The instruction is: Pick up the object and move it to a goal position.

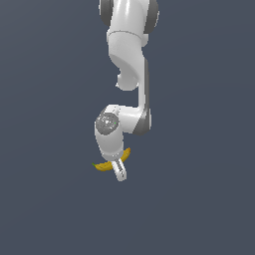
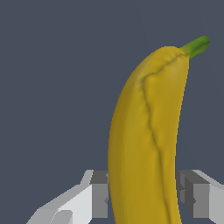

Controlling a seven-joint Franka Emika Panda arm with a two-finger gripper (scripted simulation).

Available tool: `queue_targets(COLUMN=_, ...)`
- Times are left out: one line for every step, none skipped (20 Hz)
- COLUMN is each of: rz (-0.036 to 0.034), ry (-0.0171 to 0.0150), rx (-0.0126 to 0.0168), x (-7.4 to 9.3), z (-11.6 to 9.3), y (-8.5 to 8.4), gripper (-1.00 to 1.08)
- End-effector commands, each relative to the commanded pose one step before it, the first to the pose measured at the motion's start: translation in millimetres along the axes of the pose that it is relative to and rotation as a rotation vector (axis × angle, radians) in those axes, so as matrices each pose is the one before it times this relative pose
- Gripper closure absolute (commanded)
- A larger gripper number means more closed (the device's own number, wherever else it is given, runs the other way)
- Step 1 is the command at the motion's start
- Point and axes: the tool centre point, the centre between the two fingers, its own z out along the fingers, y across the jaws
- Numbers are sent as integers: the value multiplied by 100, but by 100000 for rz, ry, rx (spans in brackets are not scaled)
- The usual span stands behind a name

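Plain grey table (image 1: 199,199) lies below; the banana (image 2: 144,144) is clamped crosswise between the claw (image 1: 119,172) fingers. Grip should be held firm during transport.

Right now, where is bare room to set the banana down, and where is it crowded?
The dark surface is bare on both sides of the arm and all along the near edge of the exterior view. The only crowded spot is at the gripper, where the banana sits between the jaws; the wrist view shows a finger on each side of it.

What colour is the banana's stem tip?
Green, on an otherwise yellow banana; the stem tip shows best in the wrist view.
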Motion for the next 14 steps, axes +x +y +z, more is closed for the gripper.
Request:
queue_targets(rz=-12, ry=131, rx=329, x=-293, z=-1609, y=-225, gripper=108)
queue_targets(rz=0, ry=0, rx=0, x=-172, z=-726, y=-64, gripper=108)
queue_targets(rz=0, ry=0, rx=0, x=-189, z=-800, y=-70, gripper=108)
queue_targets(rz=45, ry=-19, rx=-3, x=-176, z=-862, y=-62, gripper=108)
queue_targets(rz=0, ry=0, rx=0, x=-218, z=-934, y=-83, gripper=108)
queue_targets(rz=0, ry=0, rx=0, x=-231, z=-994, y=-88, gripper=108)
queue_targets(rz=47, ry=-6, rx=-9, x=-213, z=-1042, y=-79, gripper=108)
queue_targets(rz=0, ry=0, rx=0, x=-253, z=-1102, y=-99, gripper=108)
queue_targets(rz=0, ry=0, rx=0, x=-262, z=-1150, y=-104, gripper=108)
queue_targets(rz=43, ry=15, rx=-18, x=-244, z=-1179, y=-97, gripper=108)
queue_targets(rz=0, ry=0, rx=0, x=-266, z=-1187, y=-109, gripper=108)
queue_targets(rz=36, ry=26, rx=-20, x=-245, z=-1180, y=-101, gripper=108)
queue_targets(rz=0, ry=0, rx=0, x=-260, z=-1180, y=-110, gripper=108)
queue_targets(rz=30, ry=33, rx=-20, x=-245, z=-1174, y=-106, gripper=108)
